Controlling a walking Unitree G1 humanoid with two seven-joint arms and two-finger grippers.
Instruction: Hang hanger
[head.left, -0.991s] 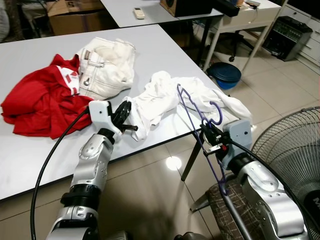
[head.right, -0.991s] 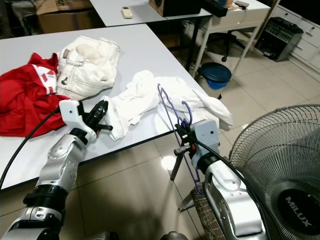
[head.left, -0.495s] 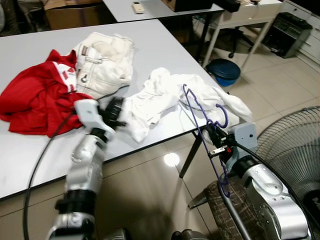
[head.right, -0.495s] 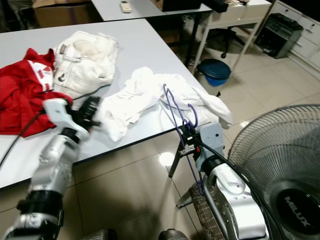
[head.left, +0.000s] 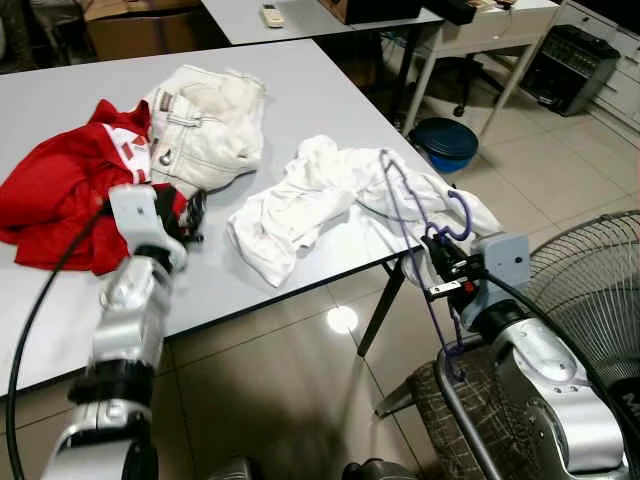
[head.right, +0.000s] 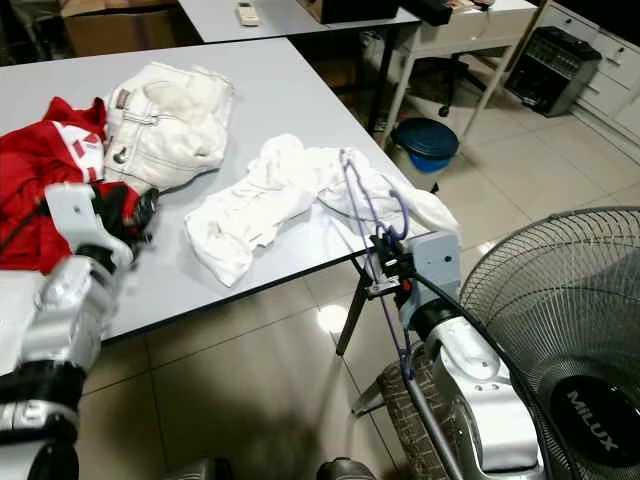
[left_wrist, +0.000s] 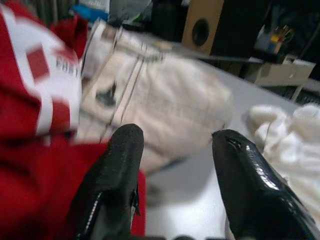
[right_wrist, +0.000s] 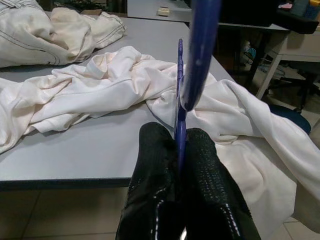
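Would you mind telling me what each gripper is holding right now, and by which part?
The right gripper pinches the purple hanger by its thin wire frame. The left gripper holds nothing.

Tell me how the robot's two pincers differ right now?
The left pincer is open and holds nothing, while the right pincer is shut on a purple hanger. The left pincer hovers by the red garment on the grey table; the right pincer sits past the table's edge, near the white shirt. Both have two black fingers on a silver arm.
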